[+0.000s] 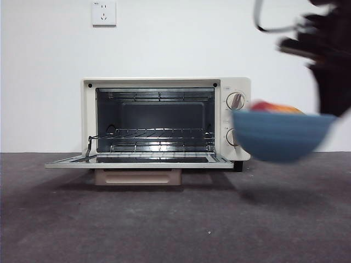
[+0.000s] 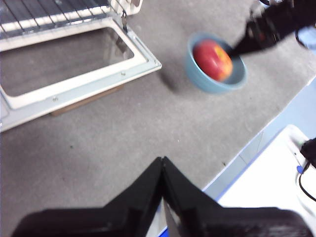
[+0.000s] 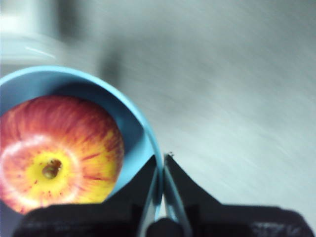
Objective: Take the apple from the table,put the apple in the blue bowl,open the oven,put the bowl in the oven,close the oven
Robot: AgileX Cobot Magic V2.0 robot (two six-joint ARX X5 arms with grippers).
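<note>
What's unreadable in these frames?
- Front view: right gripper motion-blurred; its grip on the blue bowl isn't resolvable there.
- Front view: apple mostly hidden behind the bowl's rim.
- Front view: oven lower knob covered by the bowl.
- Right wrist view: table smeared.

A plain white wall (image 1: 175, 38) fills the background, unmarked apart from one white wall socket (image 1: 103, 12) mounted high and left of centre. On either side of the oven the wall drops to a straight, level line where the dark grey mottled surface begins. Lighting is even and diffuse, with soft shadows on that surface. In the left wrist view, a pale blue strip (image 2: 256, 148) borders the grey surface, with a white area (image 2: 266, 197) just beyond it.
</note>
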